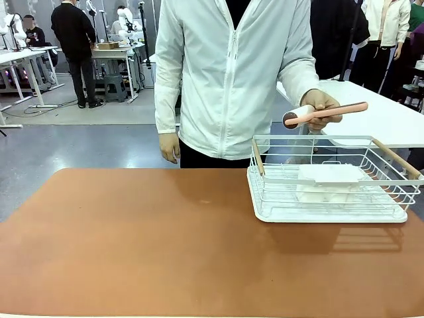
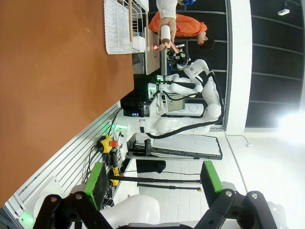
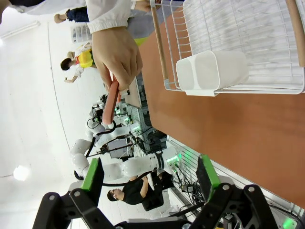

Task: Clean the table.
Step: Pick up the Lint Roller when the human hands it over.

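Two claws are hanging nearest to me on the robot's side. The left claw (image 2: 155,183) is showing its green pads spread wide with nothing between them. The right claw (image 3: 148,176) is gaping just the same, empty.

Beyond them the reddish-brown worktop (image 1: 165,238) is stretching across the whole middle of the room, reaching from the robot's edge to the person's. It is looking smooth, matte and hard. I am judging it heavy and rigid, something to be worked over where it stands, not lifted. Pressing down on it should do no harm, and a tool should be gliding easily over it.

Toward its far right, a white wire basket (image 1: 311,213) is sitting on the worktop, carrying a white tub (image 1: 328,174).

Just past the basket, the person's hand (image 1: 322,101) is holding out a lint roller (image 1: 344,110) above it, level, gripping near the roller head. The pink handle is sticking out free to the robot's right. To my eye that bare end is the place for a claw to be taking hold, since the hand is leaving it clear.
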